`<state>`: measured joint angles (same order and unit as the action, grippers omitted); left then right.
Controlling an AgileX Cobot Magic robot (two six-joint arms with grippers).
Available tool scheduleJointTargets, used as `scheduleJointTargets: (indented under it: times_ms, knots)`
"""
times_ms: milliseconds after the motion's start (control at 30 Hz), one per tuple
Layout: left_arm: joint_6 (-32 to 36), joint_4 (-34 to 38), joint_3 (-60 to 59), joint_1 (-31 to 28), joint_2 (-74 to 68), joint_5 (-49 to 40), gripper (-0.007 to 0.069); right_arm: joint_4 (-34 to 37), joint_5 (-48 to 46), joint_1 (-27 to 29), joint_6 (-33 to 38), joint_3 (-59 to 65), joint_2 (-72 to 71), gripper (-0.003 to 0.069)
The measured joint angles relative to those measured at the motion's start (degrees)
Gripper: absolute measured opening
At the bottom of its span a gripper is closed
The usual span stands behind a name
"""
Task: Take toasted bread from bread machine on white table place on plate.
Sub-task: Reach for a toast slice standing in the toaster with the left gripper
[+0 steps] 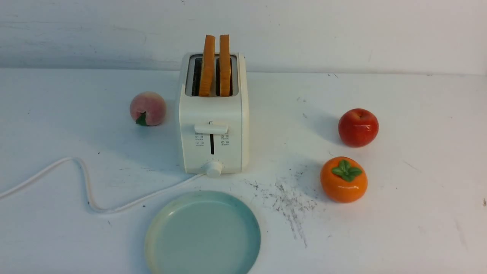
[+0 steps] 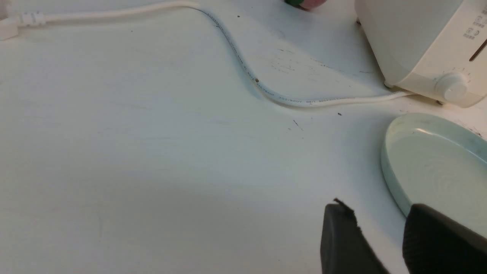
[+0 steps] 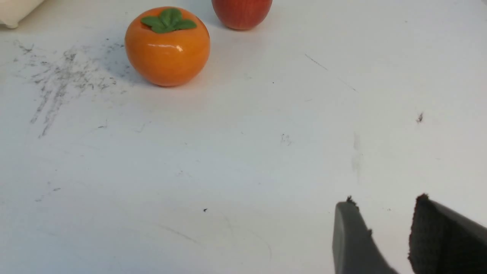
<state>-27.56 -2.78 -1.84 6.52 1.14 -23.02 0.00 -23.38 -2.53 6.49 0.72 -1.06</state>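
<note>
Because the left gripper (image 2: pixel 378 215) and right gripper (image 3: pixel 384 207) hover low over the white table (image 1: pixel 418 213), jaws parted on nothing, every step of the task lies ahead; the plate (image 1: pixel 202 234) sits bare just beside the left one, a closeness only its wrist view gives; the cord (image 1: pixel 87 186) trails on that side and might snag a reaching arm; beyond, the bread machine (image 1: pixel 213 129) holds both slices of toasted bread (image 1: pixel 207 64) upright and near together, so a finger could knock the neighbour or shift the machine; only the front view shows bread, yet no arm; the persimmon (image 1: pixel 343 179) and apple (image 1: pixel 358 127) flank the right approach.
</note>
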Motion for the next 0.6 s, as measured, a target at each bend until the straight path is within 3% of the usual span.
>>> scheduleJointTargets:
  times_ms: [333,433,600]
  knots:
    - [-0.73,-0.15,0.0,0.0,0.0,3.05,0.0241,0.0,0.0,0.0,0.0,0.0,0.0,0.0242]
    - [-8.81,10.62,0.0,0.0,0.0,7.09,0.0241,0.0,0.0,0.0,0.0,0.0,0.0,0.0242]
    - [-15.76,23.45,0.0,0.0,0.0,8.43,0.0241,0.0,0.0,0.0,0.0,0.0,0.0,0.0242]
